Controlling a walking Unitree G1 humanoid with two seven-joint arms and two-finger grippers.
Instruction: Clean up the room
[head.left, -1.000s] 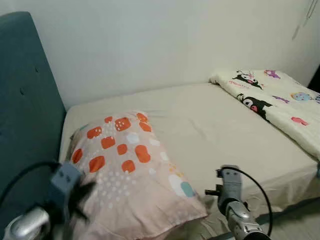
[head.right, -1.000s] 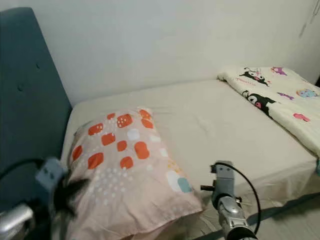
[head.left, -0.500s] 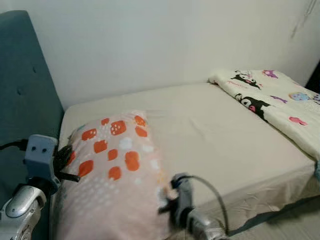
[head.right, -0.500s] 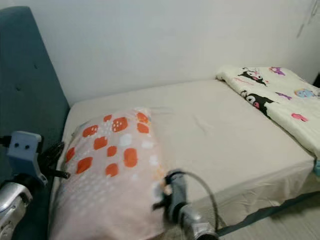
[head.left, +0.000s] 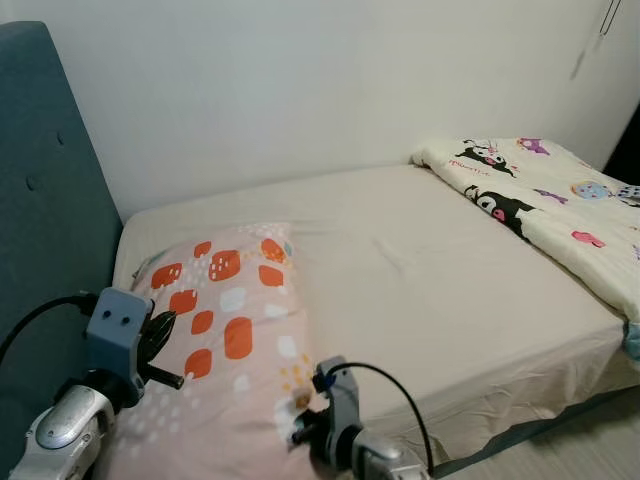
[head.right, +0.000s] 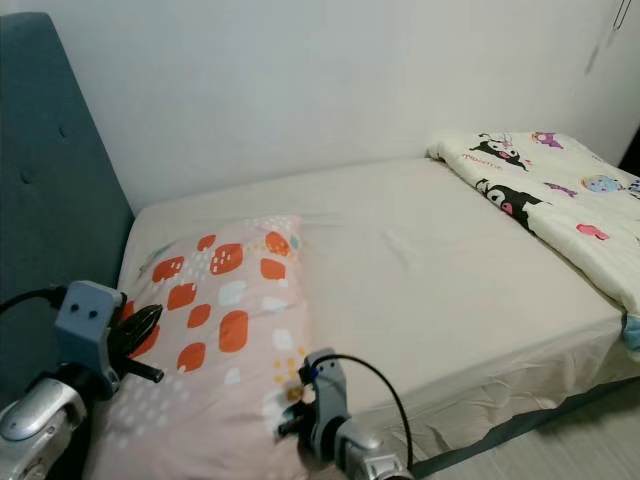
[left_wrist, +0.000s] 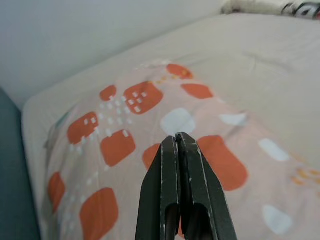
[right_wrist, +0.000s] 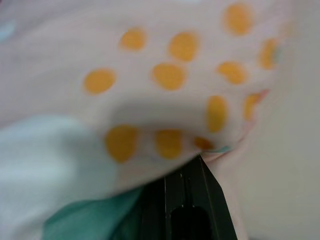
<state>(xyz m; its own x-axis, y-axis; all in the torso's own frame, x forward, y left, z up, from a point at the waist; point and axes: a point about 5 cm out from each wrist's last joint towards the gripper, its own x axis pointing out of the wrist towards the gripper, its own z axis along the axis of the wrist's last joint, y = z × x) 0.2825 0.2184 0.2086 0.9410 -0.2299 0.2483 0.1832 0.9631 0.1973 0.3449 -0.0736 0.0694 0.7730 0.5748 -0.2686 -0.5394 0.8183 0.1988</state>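
**Both grippers at the pillow near the headboard**

The pillow (head.left: 225, 330), pale pink with orange patches, lay in the lower left of the head views, on the beige bed (head.left: 440, 270) close beside the teal headboard (head.left: 45, 230). A cartoon-print quilt (head.left: 545, 200) was bunched at the right edge of the frame, well apart from it.

The left gripper (head.left: 160, 335) sat at the pillow's left side, low in the frame. In its wrist view the two black fingers (left_wrist: 167, 200) were pressed together with nothing between them, hovering above the orange patches.

The right gripper (head.left: 300, 425) was at the pillow's lower right corner, at the bottom centre of the frame. Its wrist view showed dotted fabric draped over the finger (right_wrist: 187, 200); I could not tell whether the fingers were closed on the cloth or merely tucked beneath it.

The pillow looked light, soft and floppy, likely to sag if lifted from one point. Pinching the cover at two corners or edges seemed the surest hold, since the smooth fabric might slip from a shallow grip.
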